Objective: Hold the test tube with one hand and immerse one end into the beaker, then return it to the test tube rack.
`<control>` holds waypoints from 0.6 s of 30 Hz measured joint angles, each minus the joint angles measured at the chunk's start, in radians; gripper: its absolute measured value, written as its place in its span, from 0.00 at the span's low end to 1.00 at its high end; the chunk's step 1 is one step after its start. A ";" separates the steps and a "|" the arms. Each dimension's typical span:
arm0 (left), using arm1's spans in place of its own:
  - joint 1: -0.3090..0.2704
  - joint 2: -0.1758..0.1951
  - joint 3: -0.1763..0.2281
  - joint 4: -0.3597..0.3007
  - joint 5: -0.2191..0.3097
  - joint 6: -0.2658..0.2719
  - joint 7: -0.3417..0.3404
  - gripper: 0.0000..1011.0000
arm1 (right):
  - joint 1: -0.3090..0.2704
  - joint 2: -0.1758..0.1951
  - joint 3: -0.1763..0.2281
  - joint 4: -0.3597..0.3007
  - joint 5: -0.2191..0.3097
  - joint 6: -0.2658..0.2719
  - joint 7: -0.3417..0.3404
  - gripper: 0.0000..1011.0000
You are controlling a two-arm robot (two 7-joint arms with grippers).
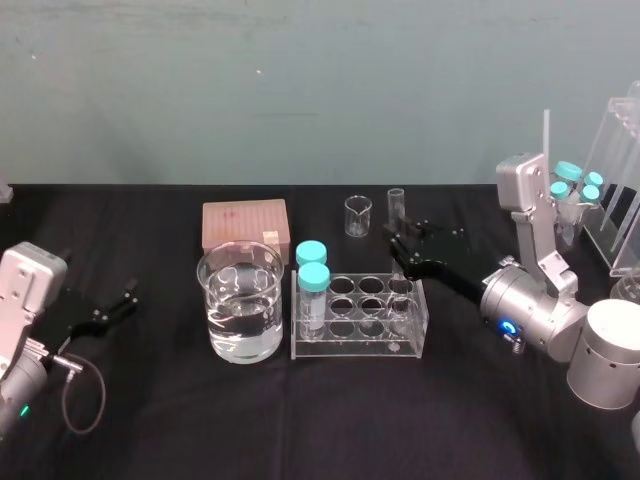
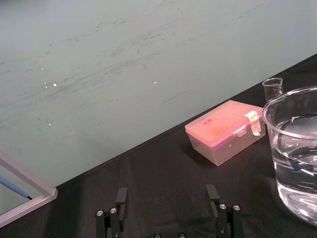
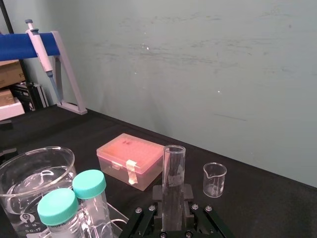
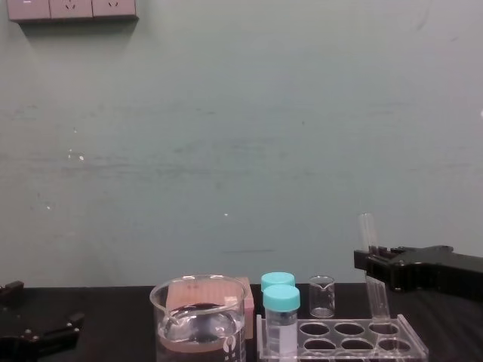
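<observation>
The test tube (image 1: 396,205) stands upright in a back-right hole of the clear test tube rack (image 1: 360,335), its open top well above the rack. My right gripper (image 1: 400,245) reaches in from the right and is shut on the tube's middle. In the right wrist view the tube (image 3: 174,173) rises between the two fingers, and in the chest view the gripper (image 4: 373,262) clasps the tube (image 4: 368,226) above the rack (image 4: 347,335). The wide beaker (image 1: 240,300), partly filled with clear liquid, stands just left of the rack. My left gripper (image 1: 115,305) rests open at the far left.
Two teal-capped vials (image 1: 312,275) stand in the rack's left holes. Behind are a tiny clear beaker (image 1: 358,215) and a pink tip box (image 1: 245,222). At the far right are a clear stand (image 1: 620,200) and more teal-capped vials (image 1: 575,180).
</observation>
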 joint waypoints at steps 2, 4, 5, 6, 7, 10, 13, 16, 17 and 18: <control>0.000 0.000 0.000 0.000 0.000 0.000 0.000 0.99 | 0.000 0.000 0.000 0.000 0.000 0.000 0.000 0.23; 0.000 0.000 0.000 0.000 0.000 0.000 0.000 0.99 | 0.000 0.000 0.000 0.000 0.000 0.000 0.000 0.23; 0.000 0.000 0.000 0.000 0.000 0.000 0.000 0.99 | 0.000 0.000 0.000 0.000 0.000 0.000 0.000 0.23; 0.000 0.000 0.000 0.000 0.000 0.000 0.000 0.99 | 0.000 0.000 0.000 0.000 0.000 0.000 0.000 0.23; 0.000 0.000 0.000 0.000 0.000 0.000 0.000 0.99 | 0.000 0.000 0.000 0.000 0.000 0.000 0.000 0.23; 0.000 0.000 0.000 0.000 0.000 0.000 0.000 0.99 | 0.000 0.000 0.000 0.000 0.000 0.000 0.000 0.23; 0.000 0.000 0.000 0.000 0.000 0.000 0.000 0.99 | 0.000 0.000 0.000 0.000 -0.001 0.000 0.000 0.23; 0.000 0.000 0.000 0.000 0.000 0.000 0.000 0.99 | -0.004 -0.004 0.005 0.001 -0.005 -0.012 0.003 0.23; 0.000 0.000 0.000 0.000 0.000 0.000 0.000 0.99 | -0.005 -0.005 0.008 0.001 -0.007 -0.017 0.005 0.23; 0.000 0.000 0.000 0.000 0.000 0.000 0.000 0.99 | -0.008 -0.008 0.012 0.001 -0.011 -0.027 0.007 0.23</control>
